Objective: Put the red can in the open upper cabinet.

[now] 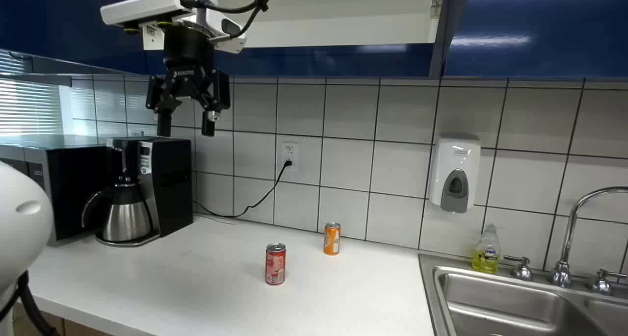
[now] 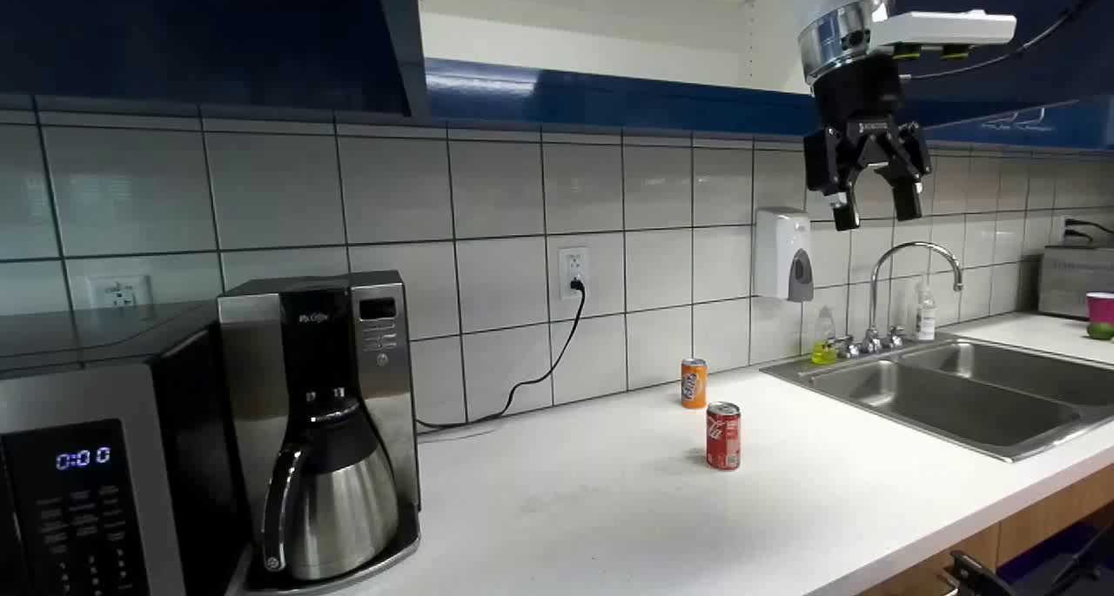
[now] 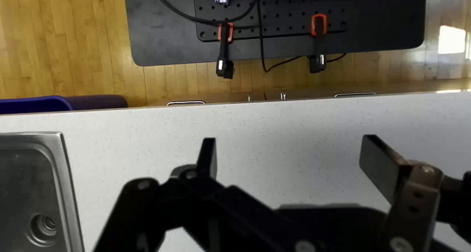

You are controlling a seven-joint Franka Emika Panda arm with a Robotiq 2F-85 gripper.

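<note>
Bearing "ROBOTIQ", the tool point(image 1: 186, 125) hangs unclenched, well apart from the red can point(image 1: 275, 265) and Fanta can point(image 2: 694, 384).

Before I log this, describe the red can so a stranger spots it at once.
On the counter, look between the coffee maker and the sink. The red can stands upright there; its red body and place farther from the wall set it apart from the orange can.

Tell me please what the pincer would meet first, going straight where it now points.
Probably the white countertop: the open pincer points down, and the wrist view shows that surface between its fingertips. How far below is unclear.
</note>
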